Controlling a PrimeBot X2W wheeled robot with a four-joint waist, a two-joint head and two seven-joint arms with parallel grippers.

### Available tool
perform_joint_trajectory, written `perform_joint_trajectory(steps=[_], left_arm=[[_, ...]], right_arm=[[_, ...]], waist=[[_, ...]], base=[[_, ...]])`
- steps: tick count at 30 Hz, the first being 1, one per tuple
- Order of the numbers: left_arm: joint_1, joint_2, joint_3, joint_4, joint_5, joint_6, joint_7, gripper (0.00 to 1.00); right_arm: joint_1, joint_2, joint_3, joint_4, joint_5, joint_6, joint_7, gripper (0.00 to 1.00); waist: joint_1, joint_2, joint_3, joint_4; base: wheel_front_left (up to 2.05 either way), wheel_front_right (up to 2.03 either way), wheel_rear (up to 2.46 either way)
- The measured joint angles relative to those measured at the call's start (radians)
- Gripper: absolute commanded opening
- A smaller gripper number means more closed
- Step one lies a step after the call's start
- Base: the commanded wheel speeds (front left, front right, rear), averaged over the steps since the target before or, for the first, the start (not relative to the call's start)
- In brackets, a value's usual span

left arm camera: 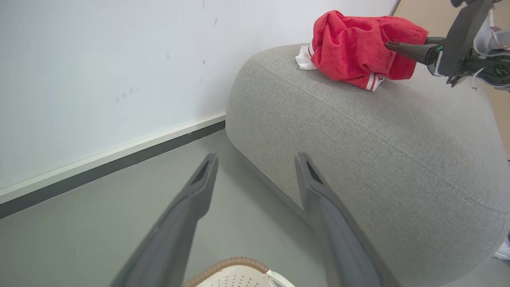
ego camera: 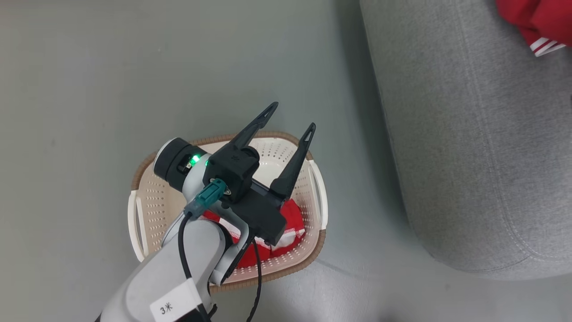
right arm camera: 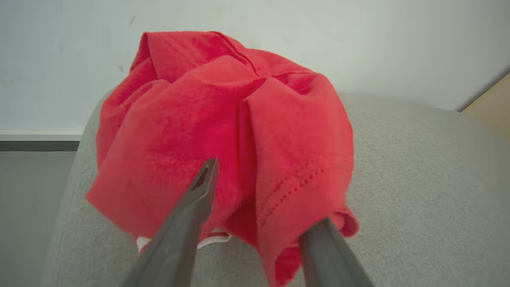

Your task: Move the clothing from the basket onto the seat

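The cream basket stands on the floor left of the grey seat, with red clothing with white trim lying in its near right part. My left gripper hovers over the basket, open and empty; its wrist view shows its fingers spread above the basket rim. Another red garment lies bunched on the seat. My right gripper is at this garment with its fingers parted, a fold draped over the right fingertip. The same garment shows on the seat top.
Grey floor surrounds the basket. A pale wall with a dark baseboard runs behind the seat. The seat's rounded edge lies close to the basket's right handle. A white shoe shows at the left wrist view's right edge.
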Motion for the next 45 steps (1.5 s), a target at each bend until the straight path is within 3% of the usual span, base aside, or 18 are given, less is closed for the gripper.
perform_joint_trajectory(steps=[13,27,44,45], left_arm=[[0.057,-0.032,0.027,0.083,-0.039,-0.002,-0.092,1.0],[0.196,-0.021,0.122,0.152,-0.105,0.025,-0.166,1.0],[0.44,0.078,0.241,0.172,-0.137,0.053,-0.191,1.0],[0.475,0.088,0.254,0.172,-0.137,0.06,-0.192,1.0]], right_arm=[[0.141,0.029,0.0,-0.028,-0.003,0.017,-0.001,1.0],[0.334,0.092,0.009,-0.215,-0.016,0.015,-0.001,1.0],[0.635,0.207,0.02,-0.435,-0.031,-0.073,-0.001,1.0],[0.687,0.214,0.017,-0.467,-0.031,-0.092,-0.001,1.0]], waist=[[-0.0001,-0.0003,-0.114,-0.003],[-0.0002,-0.0003,-0.287,0.04],[-0.0002,-0.0004,-0.496,0.106],[-0.0001,-0.0003,-0.523,0.11]], base=[[0.0,0.0,0.0],[0.0,0.0,0.0],[0.0,0.0,0.0],[0.0,0.0,0.0]])
